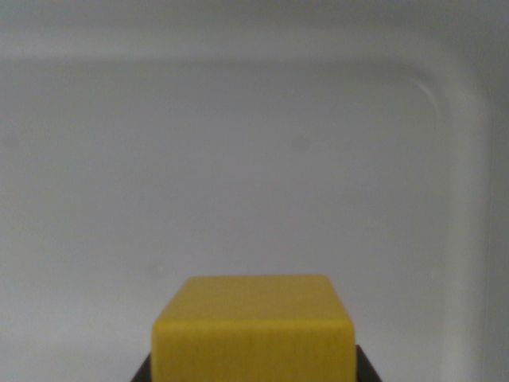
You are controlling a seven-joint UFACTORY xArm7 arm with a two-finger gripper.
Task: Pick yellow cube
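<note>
Slippage is the main worry here — the yellow cube (253,330) sits right at the bottom of the wrist view, with only dark slivers of the tool (253,374) peeking out on either side of its base, so how well it is held cannot be checked. Whether the tool is closed on the cube or merely straddling it, I cannot tell; the fingers are almost wholly hidden behind the block. If the hold is shallow or off-centre, a quick lift could twist the cube loose, and its smooth faces would not help.

The cube is a solid, bright yellow block with softly rounded edges and a faint grain on its front face. Behind it spreads a pale grey surface (238,159) — a raised, curved rim (457,119) bends round its far right corner, well apart from the cube.
</note>
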